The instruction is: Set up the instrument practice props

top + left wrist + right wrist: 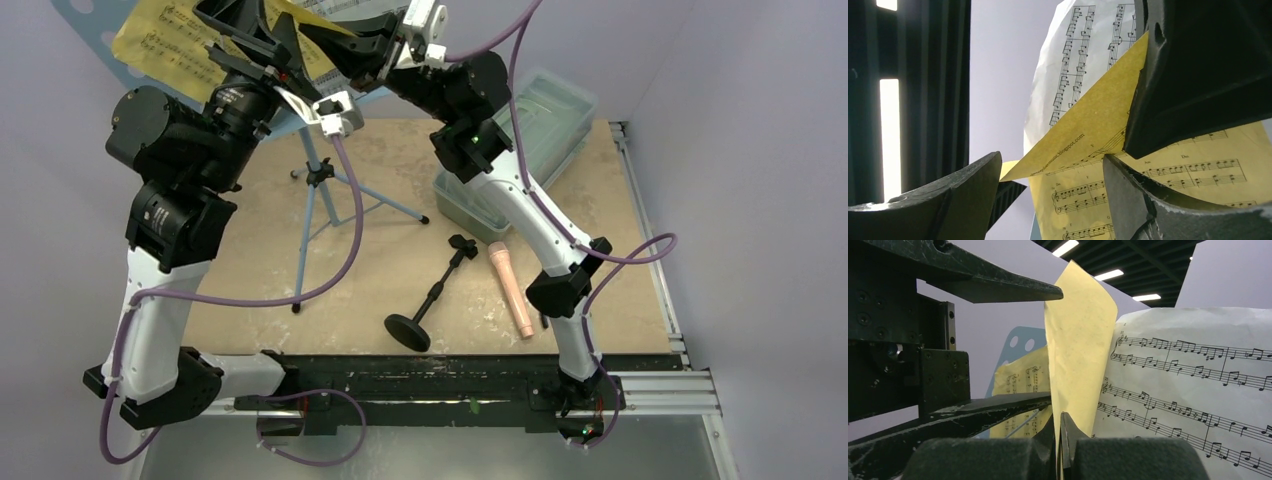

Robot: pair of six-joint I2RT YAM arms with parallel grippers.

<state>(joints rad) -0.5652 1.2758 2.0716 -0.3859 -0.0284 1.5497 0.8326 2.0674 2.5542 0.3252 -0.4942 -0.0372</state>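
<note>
The light blue perforated music stand stands at the back left, with a yellow music sheet on its desk. My right gripper is shut on the bottom edge of another yellow sheet, held upright beside a white music sheet. My left gripper is open, its fingers wide apart around the yellow sheets. Both grippers meet high up at the stand's desk, left and right. The black mic stand lies on the table. The peach-pink microphone lies next to it.
A clear lidded plastic box sits at the back right, behind the right arm. The stand's tripod legs spread over the table's left half. The table's metal rail runs along the right edge.
</note>
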